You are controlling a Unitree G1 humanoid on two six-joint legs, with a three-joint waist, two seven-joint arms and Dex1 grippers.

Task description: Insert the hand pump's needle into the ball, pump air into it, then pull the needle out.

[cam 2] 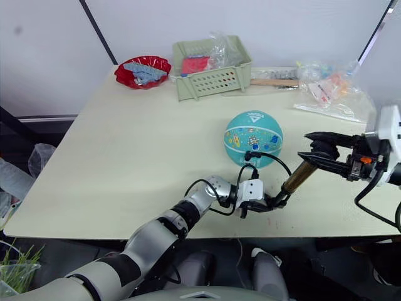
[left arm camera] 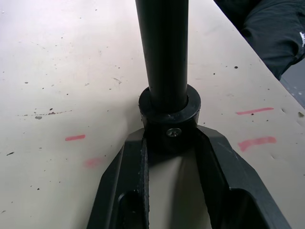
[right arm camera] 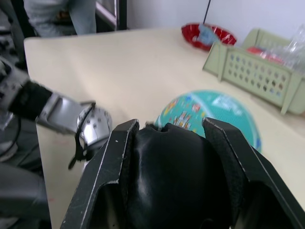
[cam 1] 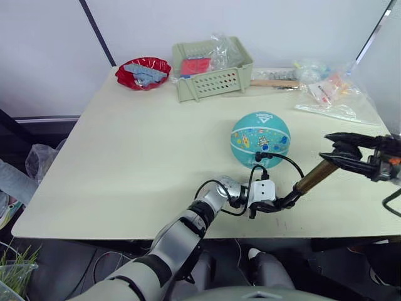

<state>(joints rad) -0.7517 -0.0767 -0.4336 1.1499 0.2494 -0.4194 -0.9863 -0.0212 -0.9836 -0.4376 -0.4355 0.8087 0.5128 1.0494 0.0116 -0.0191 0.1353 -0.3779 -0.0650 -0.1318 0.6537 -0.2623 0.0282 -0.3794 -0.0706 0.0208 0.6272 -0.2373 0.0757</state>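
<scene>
Teal with white lines and small cartoon prints, the ball (cam 1: 260, 138) sits right of centre in the left eye view on the pale table (cam 1: 125, 157). A thin black hose (cam 1: 282, 157) loops from the ball's lower front, where a small black fitting, the needle (cam 1: 259, 156), meets the ball's surface. The hand pump (cam 1: 313, 179) slants from lower centre toward the right edge, its bronze barrel between two grippers. The left gripper (cam 1: 276, 205) pinches the pump's lower black end at the bottom centre. The right gripper (cam 1: 341, 150) closes around the pump's upper black handle at the right edge. At the top of the frame stand a red bowl (cam 1: 143, 72), a green basket (cam 1: 213, 68), a pale wooden stick (cam 1: 274, 83) and some plastic bags (cam 1: 332, 94).

The left wrist view shows both black fingers (left arm camera: 128, 176) clamped on the pump's black end collar, with its black shaft running to the frame's top over the table's red marks.

The right wrist view shows two fingers (right arm camera: 112, 167) squeezing the rounded black handle at bottom centre, the ball behind it at centre.
</scene>
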